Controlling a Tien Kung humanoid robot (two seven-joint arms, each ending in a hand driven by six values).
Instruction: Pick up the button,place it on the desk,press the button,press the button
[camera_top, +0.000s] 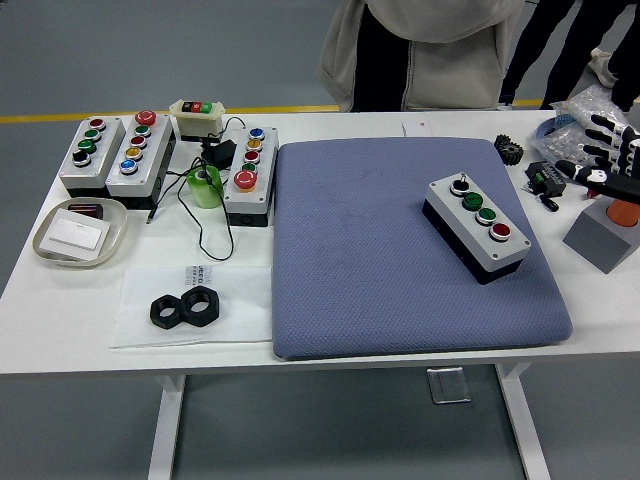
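Grey and black, the button box (477, 228) lay on the right half of the blue mat (370, 290), flat, lid up, with nothing touching it. Its long axis ran on a diagonal, from far-left to near-right, and the four controls followed that line: a black switch at the far end, two green in the middle, red nearest the table's front edge. My right hand (603, 152) hung at the right edge, well apart from the box, fingers spread and holding nothing. Under it stood a grey block (602, 237) with an orange part, and small black pieces (545, 180) lay between hand and mat.

I judged the skew to be the main risk: a reach squared to the table would meet the box on its corners and twist it on the soft mat. A low sweep could also have knocked those loose pieces. A person (425, 50) stood at the far side.
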